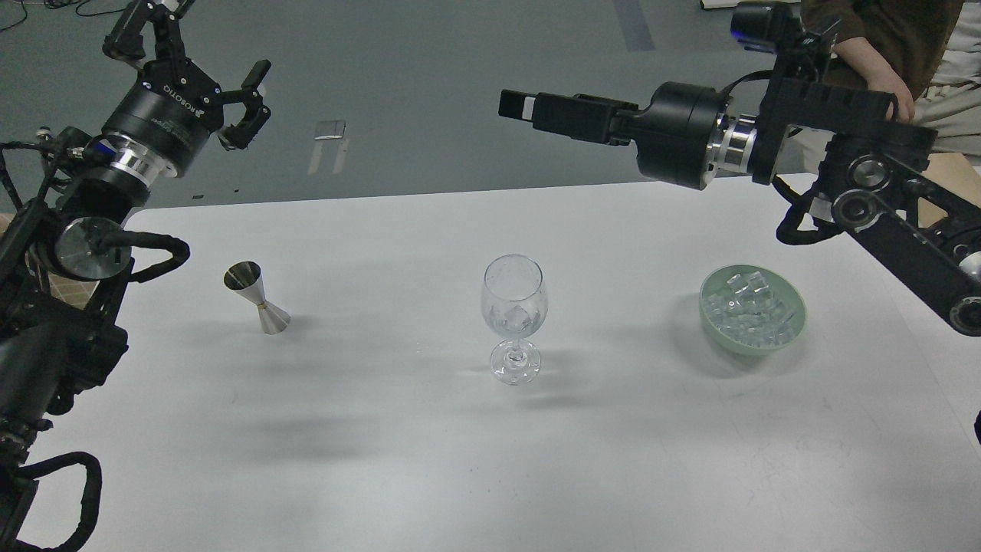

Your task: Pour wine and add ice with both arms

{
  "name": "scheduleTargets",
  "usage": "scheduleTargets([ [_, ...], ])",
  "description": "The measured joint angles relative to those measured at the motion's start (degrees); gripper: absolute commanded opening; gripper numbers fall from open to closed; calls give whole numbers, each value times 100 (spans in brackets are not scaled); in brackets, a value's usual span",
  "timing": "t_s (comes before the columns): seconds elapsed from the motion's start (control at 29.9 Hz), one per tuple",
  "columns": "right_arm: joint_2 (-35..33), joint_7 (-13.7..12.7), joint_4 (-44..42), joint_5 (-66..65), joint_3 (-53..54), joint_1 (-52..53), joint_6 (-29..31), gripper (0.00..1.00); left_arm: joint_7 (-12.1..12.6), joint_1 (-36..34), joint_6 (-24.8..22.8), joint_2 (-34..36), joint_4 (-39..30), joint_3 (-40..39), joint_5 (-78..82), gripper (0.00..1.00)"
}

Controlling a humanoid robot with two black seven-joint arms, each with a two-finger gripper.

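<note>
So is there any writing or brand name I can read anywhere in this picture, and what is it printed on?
"ROBOTIQ": white letters on the black body of the left tool.
A smaller line of print sits just beside it on the same body, too small to read.
Nothing readable on the right tool, the jigger, the wine glass, the green bowl or the white table.

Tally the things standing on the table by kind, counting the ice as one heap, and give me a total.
Metal jigger: 1
Wine glass, with ice in it: 1
Green bowl of ice cubes: 1
Total on the white table: 3
Both grippers, left and right, hang above it and hold nothing.
</note>
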Motion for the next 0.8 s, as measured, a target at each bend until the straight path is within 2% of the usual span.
scheduleTargets([
  [0.2,65,6,-555,887,677,-97,0,93,0,-18,0,0,0,6,0,98],
  [0.4,377,33,-1019,1243,1226,-140,-1,93,8,-116,0,0,0,22,0,98],
  [0.8,1486,61,-2170,1926,2653,-150,-15,93,9,-203,0,-44,11,50,9,98],
])
